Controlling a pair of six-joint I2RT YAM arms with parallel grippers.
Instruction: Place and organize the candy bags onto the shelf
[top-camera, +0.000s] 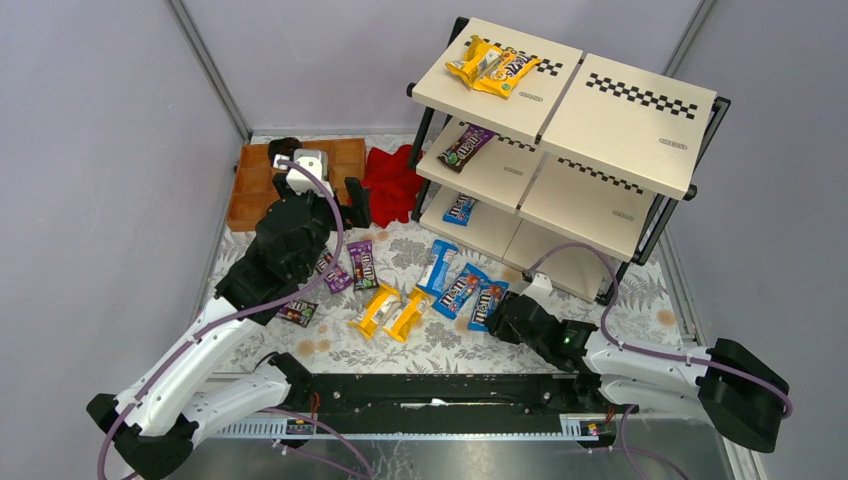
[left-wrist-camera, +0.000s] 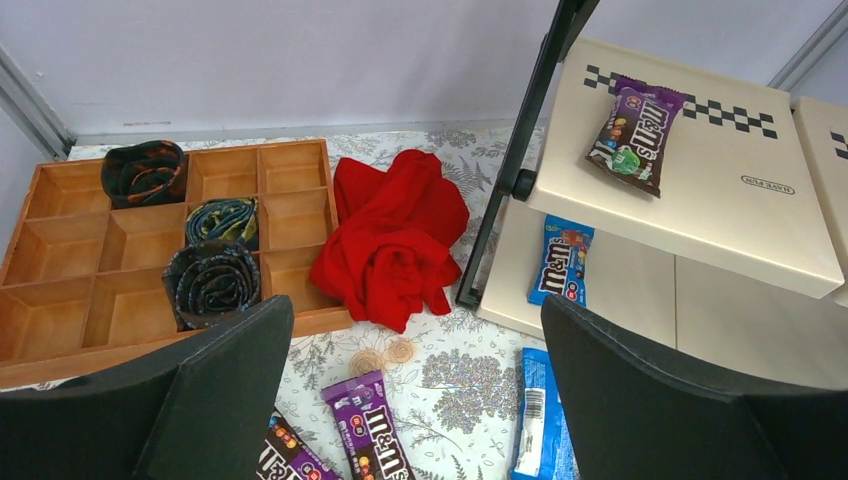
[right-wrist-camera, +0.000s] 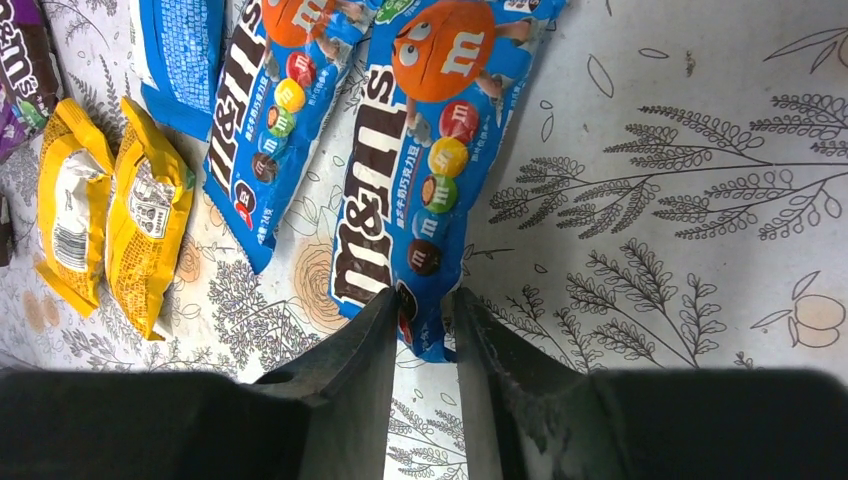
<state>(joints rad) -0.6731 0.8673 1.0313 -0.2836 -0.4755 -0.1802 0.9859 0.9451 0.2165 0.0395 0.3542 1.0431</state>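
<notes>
Slippage threatens at the right hand (right-wrist-camera: 425, 300), fingers (right-wrist-camera: 370, 360) nearly together astride only the near tip of a blue candy bag (right-wrist-camera: 420, 170) on the counter (right-wrist-camera: 650, 250), grip impossible to confirm, while the left hand (left-wrist-camera: 415, 340) gapes wide short of the shelf (left-wrist-camera: 740, 230).

right wrist view: near end of the blue candy bag (right-wrist-camera: 420, 180) is covered by the right gripper (right-wrist-camera: 422, 303); grip not determinable. left wrist view: purple candy bag (left-wrist-camera: 368, 432) cut off by bottom edge. top view: shelf (top-camera: 630, 125) lowest tier mostly hidden under upper boards.
</notes>
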